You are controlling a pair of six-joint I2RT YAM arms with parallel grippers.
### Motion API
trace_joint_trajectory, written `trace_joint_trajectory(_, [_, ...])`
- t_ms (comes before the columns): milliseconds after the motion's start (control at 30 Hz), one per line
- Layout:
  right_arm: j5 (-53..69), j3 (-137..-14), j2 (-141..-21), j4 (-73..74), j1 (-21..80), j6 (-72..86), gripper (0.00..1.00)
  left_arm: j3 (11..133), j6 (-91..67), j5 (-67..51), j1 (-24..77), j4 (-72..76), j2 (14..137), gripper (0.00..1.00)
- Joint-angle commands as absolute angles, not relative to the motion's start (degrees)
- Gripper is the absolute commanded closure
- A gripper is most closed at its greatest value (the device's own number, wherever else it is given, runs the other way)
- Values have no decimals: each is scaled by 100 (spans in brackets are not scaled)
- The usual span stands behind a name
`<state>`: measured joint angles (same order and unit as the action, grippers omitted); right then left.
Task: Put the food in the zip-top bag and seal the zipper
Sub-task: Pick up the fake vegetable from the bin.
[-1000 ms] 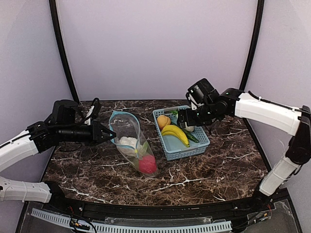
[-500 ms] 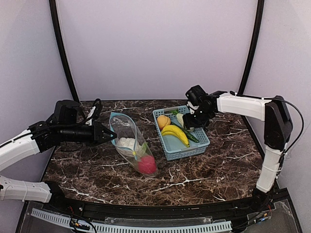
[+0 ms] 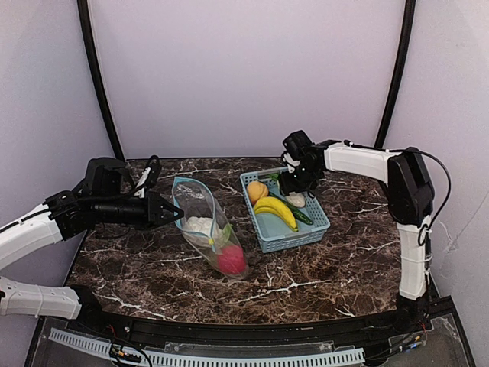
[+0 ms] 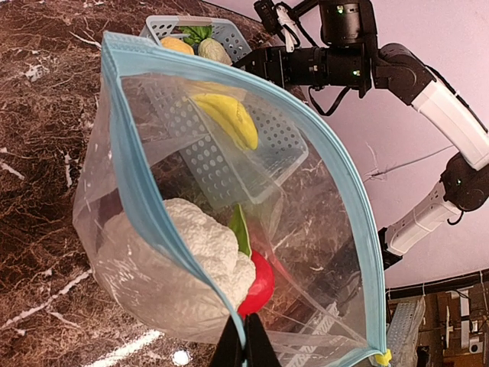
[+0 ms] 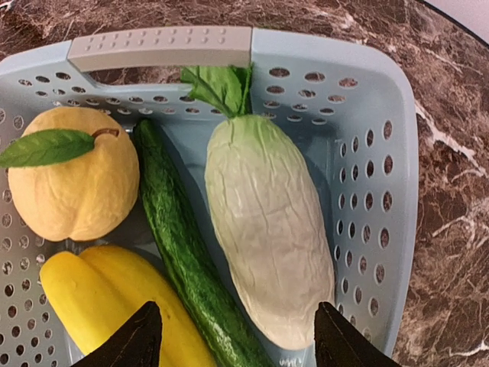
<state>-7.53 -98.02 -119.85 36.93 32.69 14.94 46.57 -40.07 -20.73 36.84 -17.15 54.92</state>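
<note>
Top external — dark marbled table (image 3: 321, 267), lilac walls (image 3: 244, 76); left claw (image 3: 176, 212) pinching zip-top bag (image 3: 195, 196) — right claw (image 5: 233, 338) wide.

Too small from above to tell how the jaws of the right gripper (image 3: 294, 189) stand over the basket (image 3: 294, 238). Cut off at the bottom of the right wrist view: banana (image 5: 99, 306) and cucumber (image 5: 183, 260). Half hidden behind the cauliflower (image 4: 191, 252) inside the bag (image 4: 328, 252): red apple (image 4: 261, 281).

The left arm (image 3: 46, 222) reaches in low from the left, its forearm near level. The left gripper (image 3: 173, 212) has its jaws pinched together on the bag (image 4: 321, 222) rim. The right arm (image 3: 409, 191) stands upright, elbow high and forearm stretched left. Its wrist is bent down, and the right gripper (image 5: 240, 338) has its fingers spread wide.
</note>
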Motion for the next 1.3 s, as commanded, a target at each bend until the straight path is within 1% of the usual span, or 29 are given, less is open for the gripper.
trace_joint_trajectory(0, [-906,-10278,-12366,3568,3186,1239,33,4804,-3895,-2106,3645,-1670,5441,99])
trace_joint_trajectory(233, [-918,-10838,-12900,3570,3137,1049,29,4794,-3884,-2077,3647,-1774,5375,99])
trace_joint_trajectory(400, [-977,-11064,-13187,3568,3112,944,31,4766,-3910,-2050,3647,-1796,5309,99])
trace_joint_trajectory(600, [-1064,-11083,-13314,3564,3101,941,43,4779,-3925,-2035,3647,-1790,5282,99])
trace_joint_trajectory(733, [-1129,-11061,-13254,3569,3097,924,54,4794,-3928,-2025,3647,-1776,5276,99])
trace_joint_trajectory(967, [-1194,-10891,-12552,3552,3099,958,71,4799,-3961,-1989,3647,-1765,5224,99])
trace_joint_trajectory(1067, [-1156,-10732,-12061,3521,3103,985,74,4787,-3995,-2001,3647,-1728,5221,99])
trace_joint_trajectory(1267, [-866,-10226,-10844,3428,3138,1192,77,4663,-4105,-2152,3647,-1472,5227,99])
